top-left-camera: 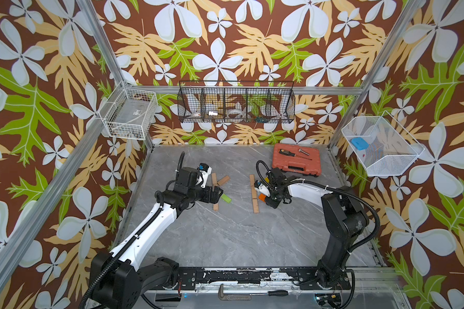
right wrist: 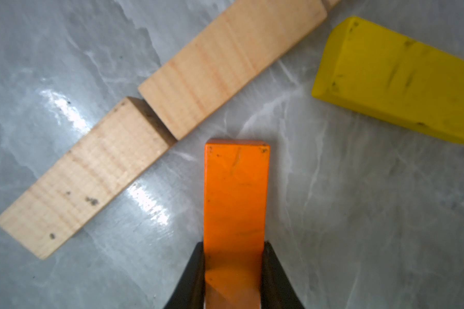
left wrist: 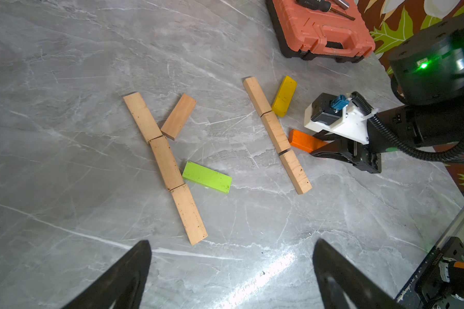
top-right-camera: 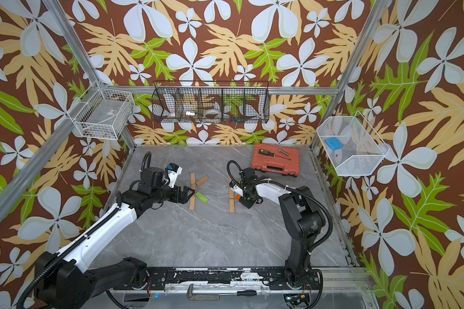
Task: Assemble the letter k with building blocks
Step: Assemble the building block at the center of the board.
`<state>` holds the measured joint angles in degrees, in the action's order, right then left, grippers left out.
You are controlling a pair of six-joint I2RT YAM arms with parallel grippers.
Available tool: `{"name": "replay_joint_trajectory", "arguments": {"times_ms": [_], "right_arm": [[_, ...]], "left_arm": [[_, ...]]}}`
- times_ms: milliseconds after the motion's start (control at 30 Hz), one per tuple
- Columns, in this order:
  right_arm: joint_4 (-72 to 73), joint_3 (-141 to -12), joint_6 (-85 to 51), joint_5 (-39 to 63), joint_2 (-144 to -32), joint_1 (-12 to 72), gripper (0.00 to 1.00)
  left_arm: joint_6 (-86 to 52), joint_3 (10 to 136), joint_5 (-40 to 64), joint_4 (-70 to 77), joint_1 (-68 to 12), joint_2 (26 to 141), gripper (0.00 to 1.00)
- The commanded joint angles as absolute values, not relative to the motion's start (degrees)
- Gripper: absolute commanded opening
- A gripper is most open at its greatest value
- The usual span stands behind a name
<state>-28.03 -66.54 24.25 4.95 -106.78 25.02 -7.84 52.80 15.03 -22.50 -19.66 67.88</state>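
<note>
Nearly there, I judge: my right end effector [right wrist: 235, 256] grips the orange block [right wrist: 236, 187], its free end just beside the three-plank stem [top-left-camera: 255, 204] near mid-frame in both top views; the yellow block [left wrist: 284, 96] already angles off it. Remaining: set down, release. My left end effector [left wrist: 231, 267] hangs open.

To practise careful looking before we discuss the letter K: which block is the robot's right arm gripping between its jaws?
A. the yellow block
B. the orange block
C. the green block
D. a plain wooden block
B: in the right wrist view the right arm's jaws are shut on the two sides of the orange block, while the yellow block lies free nearby.
</note>
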Motion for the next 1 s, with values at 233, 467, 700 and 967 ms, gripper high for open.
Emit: {"name": "replay_joint_trajectory", "arguments": {"times_ms": [233,467,700,967], "right_arm": [[-28.15,-66.93,24.52,5.23,-108.2,25.05,0.2],[-27.33,-66.26,24.02,5.98,-108.1,25.13,0.23],[-27.83,-66.19,24.42,5.63,-107.85,25.1,0.27],[-28.1,-65.92,24.95,6.3,-107.31,25.07,0.33]], "left_arm": [[-7.56,53.0,14.68,-22.94,-19.73,68.02,0.95],[-7.58,52.99,14.57,-22.94,-19.69,68.01,0.95],[-7.47,53.0,14.54,-23.03,-19.69,68.03,0.95],[-7.3,52.95,14.58,-23.03,-19.69,67.94,0.95]]}}
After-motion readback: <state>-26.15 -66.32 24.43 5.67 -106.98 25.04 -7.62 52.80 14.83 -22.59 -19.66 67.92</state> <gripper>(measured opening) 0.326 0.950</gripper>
